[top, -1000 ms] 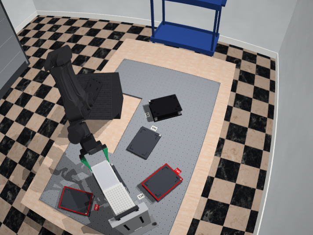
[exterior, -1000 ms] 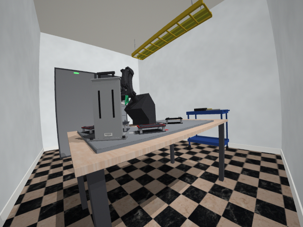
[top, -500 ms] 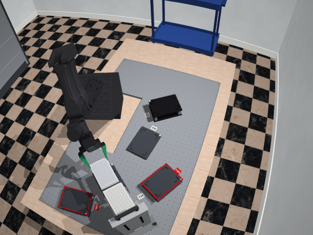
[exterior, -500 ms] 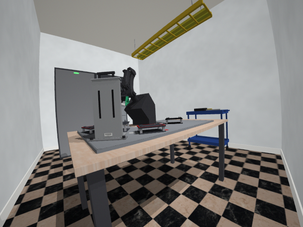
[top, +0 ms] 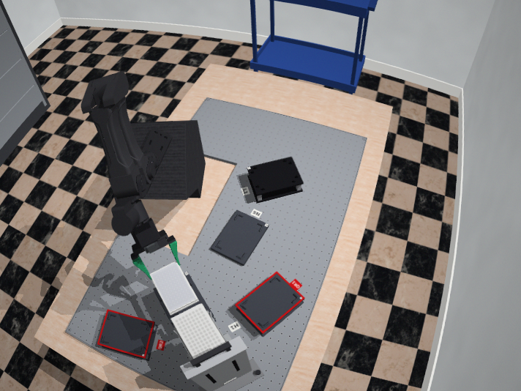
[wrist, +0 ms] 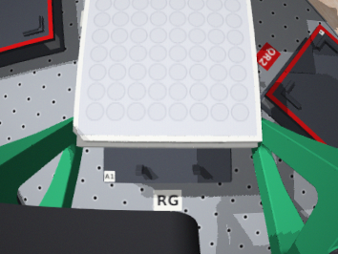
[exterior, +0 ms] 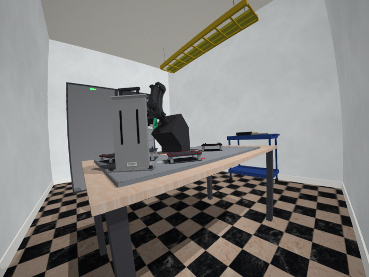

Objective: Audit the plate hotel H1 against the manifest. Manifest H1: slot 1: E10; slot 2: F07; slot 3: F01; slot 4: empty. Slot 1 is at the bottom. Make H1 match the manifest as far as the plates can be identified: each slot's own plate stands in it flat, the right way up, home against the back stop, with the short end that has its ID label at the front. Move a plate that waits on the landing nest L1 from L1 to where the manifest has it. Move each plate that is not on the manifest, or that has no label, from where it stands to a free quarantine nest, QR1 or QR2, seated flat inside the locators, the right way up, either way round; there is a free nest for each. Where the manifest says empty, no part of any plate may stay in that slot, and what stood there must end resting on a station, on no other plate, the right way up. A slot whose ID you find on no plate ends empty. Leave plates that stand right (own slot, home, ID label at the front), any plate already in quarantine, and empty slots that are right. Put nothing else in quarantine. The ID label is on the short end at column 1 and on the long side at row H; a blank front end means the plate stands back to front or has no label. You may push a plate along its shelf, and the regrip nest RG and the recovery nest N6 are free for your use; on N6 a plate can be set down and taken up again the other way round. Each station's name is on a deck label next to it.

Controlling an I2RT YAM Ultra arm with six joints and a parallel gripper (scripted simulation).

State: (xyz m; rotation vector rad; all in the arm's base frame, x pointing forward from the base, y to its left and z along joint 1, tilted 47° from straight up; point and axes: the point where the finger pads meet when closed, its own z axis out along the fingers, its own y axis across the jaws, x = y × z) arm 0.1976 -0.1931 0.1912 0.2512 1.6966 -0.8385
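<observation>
My gripper (top: 156, 257) is shut across the near short end of a white plate (top: 173, 288), its green fingers on the two near corners. In the wrist view this plate (wrist: 168, 53) shows only faint well circles on top and a blank near end, and it hangs above the RG nest (wrist: 168, 164). A second white plate (top: 197, 330) with clear wells sticks out of the front of hotel H1 (top: 219, 366); I cannot tell which slot it is in. The hotel's lower slots are hidden.
The red-framed nests QR1 (top: 269, 302) and QR2 (top: 125, 333) are empty. The N6 nest (top: 239, 236) is empty. A raised black station stands at L1 (top: 275, 179). A black slanted box (top: 176, 162) stands by the arm's base.
</observation>
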